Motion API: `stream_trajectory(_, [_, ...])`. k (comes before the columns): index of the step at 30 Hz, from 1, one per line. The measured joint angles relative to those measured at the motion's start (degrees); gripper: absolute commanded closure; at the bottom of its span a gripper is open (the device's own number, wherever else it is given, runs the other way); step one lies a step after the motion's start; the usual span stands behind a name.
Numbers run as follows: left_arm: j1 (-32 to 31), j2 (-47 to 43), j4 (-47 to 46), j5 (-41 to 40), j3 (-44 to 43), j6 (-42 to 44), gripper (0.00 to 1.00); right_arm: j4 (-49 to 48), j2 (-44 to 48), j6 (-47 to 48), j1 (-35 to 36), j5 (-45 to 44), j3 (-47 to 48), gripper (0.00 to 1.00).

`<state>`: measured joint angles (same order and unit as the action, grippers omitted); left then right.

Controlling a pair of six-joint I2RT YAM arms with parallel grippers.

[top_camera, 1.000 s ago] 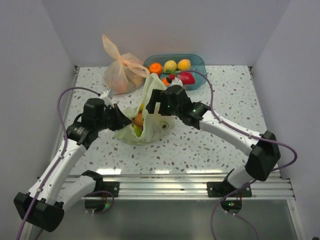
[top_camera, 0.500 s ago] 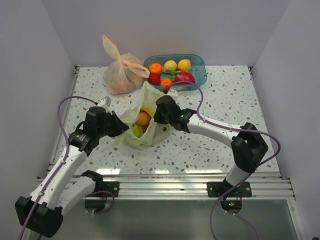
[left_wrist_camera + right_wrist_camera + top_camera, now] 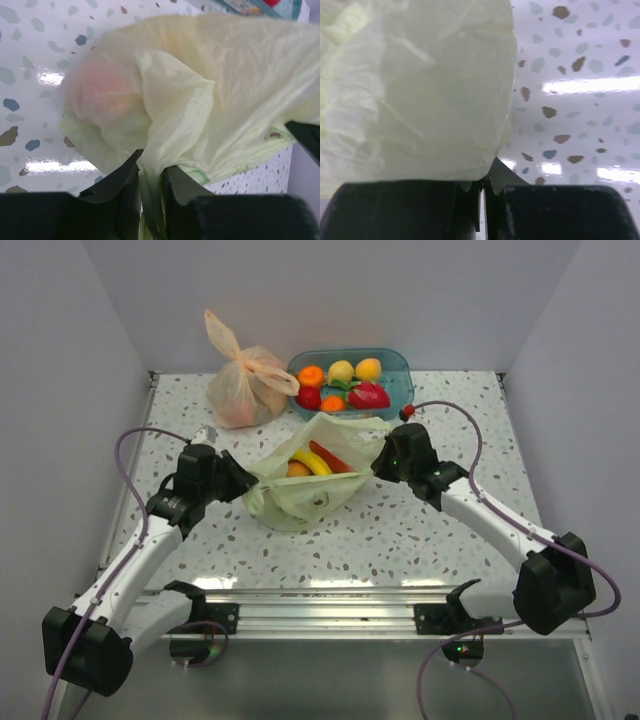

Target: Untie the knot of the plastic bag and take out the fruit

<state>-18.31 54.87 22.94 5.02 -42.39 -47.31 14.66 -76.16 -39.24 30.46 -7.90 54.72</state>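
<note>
The pale green plastic bag [image 3: 312,504] lies mid-table with its mouth pulled wide open between my two grippers. Inside it I see fruit: a yellow banana [image 3: 313,462], a red piece and an orange peach. The knot does not show in any view. My left gripper [image 3: 243,483] is at the bag's left edge; in the left wrist view a fold of the bag's film [image 3: 225,75] runs between the narrow jaws of the left gripper [image 3: 150,170], with a pink peach [image 3: 100,92] seen through the film. My right gripper [image 3: 378,465] is shut on the bag's right edge; the right gripper [image 3: 484,187] pinches the bag's film [image 3: 420,90].
A tied peach-orange bag [image 3: 245,385] stands at the back left. Beside it, a blue basket [image 3: 402,360] holds several loose fruits. White walls close in the table on the left, right and back.
My right gripper left the bag's middle, moved right and shut on the bag's right edge, spreading the mouth. The left gripper stayed on the left edge.
</note>
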Motion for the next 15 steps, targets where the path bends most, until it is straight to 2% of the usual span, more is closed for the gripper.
stream_trajectory(2, [1.8,1.2,-0.1,-1.3,-0.7,-0.2,0.61,1.6,0.9,2.3,-1.7,-0.6,-0.5,1.0])
stream_trajectory(3, [2.4,2.0,-0.3,-1.8,-1.1,-0.6,0.5,2.5,1.2,3.4,-2.4,-0.8,-1.0,1.0])
stream_trajectory(4, [2.9,2.7,-0.7,-1.9,-1.3,-0.9,0.46,3.2,1.5,4.1,-3.0,-1.1,-1.6,1.0])
stream_trajectory(7, [3.2,4.5,-2.6,-1.1,-1.5,-1.8,0.42,5.3,2.1,5.6,-3.5,-1.5,-3.1,1.0])
stream_trajectory(8, [3.2,5.0,-3.0,-0.7,-1.5,-2.0,0.43,5.7,2.3,6.1,-3.5,-1.6,-3.5,1.0])
stream_trajectory(9, [3.2,5.5,-3.6,-0.2,-1.5,-2.2,0.51,6.1,2.5,6.5,-3.5,-1.6,-3.7,1.0])
stream_trajectory(12, [3.2,6.3,-5.2,0.6,-1.4,-3.1,0.65,7.0,3.0,7.5,-3.4,-1.9,-3.7,1.0])
stream_trajectory(14, [3.2,6.4,-5.9,0.5,-1.0,-2.9,0.67,7.4,3.2,7.9,-3.8,-2.1,-3.7,1.0])
stream_trajectory(15, [3.5,6.6,-6.0,0.4,-0.9,-2.7,0.72,7.6,3.4,8.0,-4.3,-2.0,-3.8,1.0])
